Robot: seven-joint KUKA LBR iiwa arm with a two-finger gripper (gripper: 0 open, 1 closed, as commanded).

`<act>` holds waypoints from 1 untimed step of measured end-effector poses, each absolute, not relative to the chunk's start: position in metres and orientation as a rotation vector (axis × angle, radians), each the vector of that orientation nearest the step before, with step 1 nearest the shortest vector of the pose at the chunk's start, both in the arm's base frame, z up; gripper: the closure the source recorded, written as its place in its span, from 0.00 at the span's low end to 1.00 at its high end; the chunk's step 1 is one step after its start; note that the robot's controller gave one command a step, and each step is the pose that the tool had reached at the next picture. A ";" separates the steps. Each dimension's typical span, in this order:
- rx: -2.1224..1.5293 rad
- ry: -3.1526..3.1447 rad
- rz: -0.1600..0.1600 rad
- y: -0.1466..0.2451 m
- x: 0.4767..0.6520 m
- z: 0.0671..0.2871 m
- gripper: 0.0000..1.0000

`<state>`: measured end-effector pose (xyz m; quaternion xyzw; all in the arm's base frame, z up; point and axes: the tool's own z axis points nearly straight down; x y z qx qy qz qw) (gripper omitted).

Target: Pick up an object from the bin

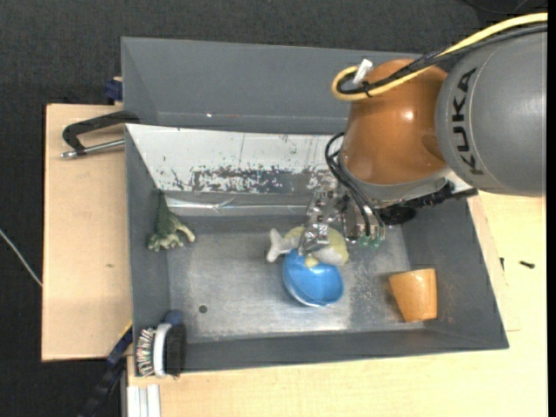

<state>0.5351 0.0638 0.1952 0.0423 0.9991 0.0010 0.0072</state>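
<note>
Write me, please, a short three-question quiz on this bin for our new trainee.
1. True or false: the orange cup lies left of the green dinosaur toy.
2. Which thing is nearest the hand? A) orange cup B) blue round object C) green dinosaur toy
3. Fill in: the green dinosaur toy lies by the ___ wall of the bin.
Key: 1 false; 2 B; 3 left.

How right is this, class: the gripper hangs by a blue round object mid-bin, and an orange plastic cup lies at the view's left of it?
Wrong side: in the camera view the orange plastic cup lies to the view's right of the blue round object, not left. The gripper does hang by that object mid-bin.
</note>
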 end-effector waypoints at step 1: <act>-0.681 3.053 0.006 0.172 0.547 0.289 1.00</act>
